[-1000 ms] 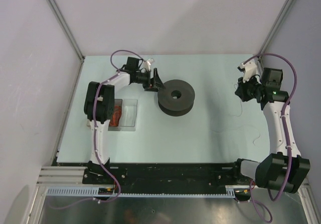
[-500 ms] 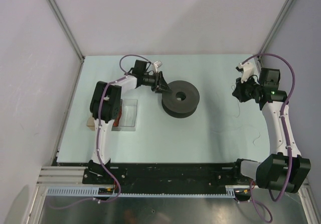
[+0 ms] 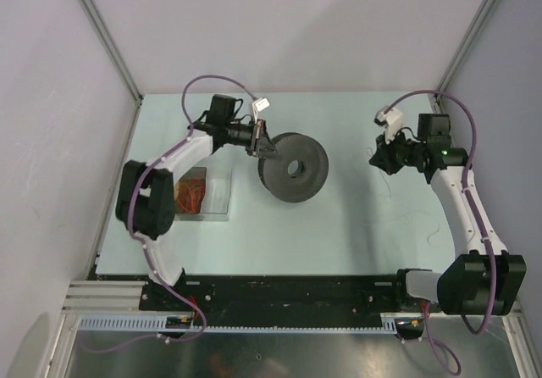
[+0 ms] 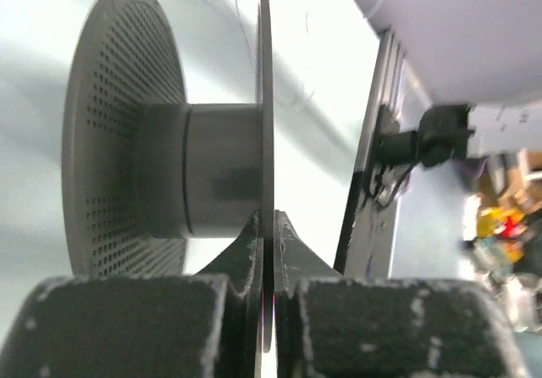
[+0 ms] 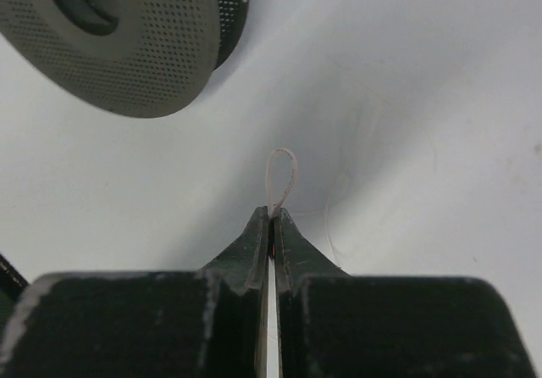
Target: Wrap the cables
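**Thin white cable pinched on the right, spool clamped on the left**

The cables (image 5: 282,151) are fine white thread. One short loop stands out from the tips of the right gripper (image 5: 271,218), whose jaws are closed on it with no gap showing. Further faint strands trail loosely over the counter (image 3: 339,242) toward its right edge, between that gripper and the near edge. The right gripper hangs over the far right part of the counter.

The black spool (image 3: 292,168) sits near the middle of the far half, well apart from the pinched loop. It is tipped so that one perforated flange faces up and to the right. The left gripper (image 4: 264,236) is clamped narrowly on the thin rim of that same flange, at the spool's far left side. No thread can be made out on the hub.

A clear container (image 3: 206,193) holding orange pieces lies by the left edge, beside the left arm. Nothing lies between the spool and the loop.
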`<state>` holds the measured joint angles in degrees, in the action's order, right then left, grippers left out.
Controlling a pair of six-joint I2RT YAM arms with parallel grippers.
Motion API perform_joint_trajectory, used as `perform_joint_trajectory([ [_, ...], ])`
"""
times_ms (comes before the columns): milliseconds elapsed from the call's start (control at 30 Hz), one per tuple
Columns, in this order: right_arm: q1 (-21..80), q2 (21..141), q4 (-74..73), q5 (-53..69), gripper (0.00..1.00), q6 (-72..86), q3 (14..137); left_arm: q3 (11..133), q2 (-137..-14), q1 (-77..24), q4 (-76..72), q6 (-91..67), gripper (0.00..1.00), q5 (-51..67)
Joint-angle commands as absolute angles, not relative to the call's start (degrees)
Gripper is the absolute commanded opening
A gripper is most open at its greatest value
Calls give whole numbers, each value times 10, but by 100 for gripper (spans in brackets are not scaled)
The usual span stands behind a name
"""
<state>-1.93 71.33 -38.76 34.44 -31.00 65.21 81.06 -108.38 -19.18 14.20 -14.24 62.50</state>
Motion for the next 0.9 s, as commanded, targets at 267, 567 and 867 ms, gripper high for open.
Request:
perform_joint_trajectory([
  [267, 131, 707, -364, 369, 0, -418, 675, 673, -840, -310, 322, 378, 0, 438],
  [567, 218, 721, -357, 370, 0, -454, 676, 665, -810, -339, 322, 440, 2, 434],
  [867, 270, 766, -298, 342, 0, -467, 676, 679, -809, -341, 322, 447, 24, 444],
])
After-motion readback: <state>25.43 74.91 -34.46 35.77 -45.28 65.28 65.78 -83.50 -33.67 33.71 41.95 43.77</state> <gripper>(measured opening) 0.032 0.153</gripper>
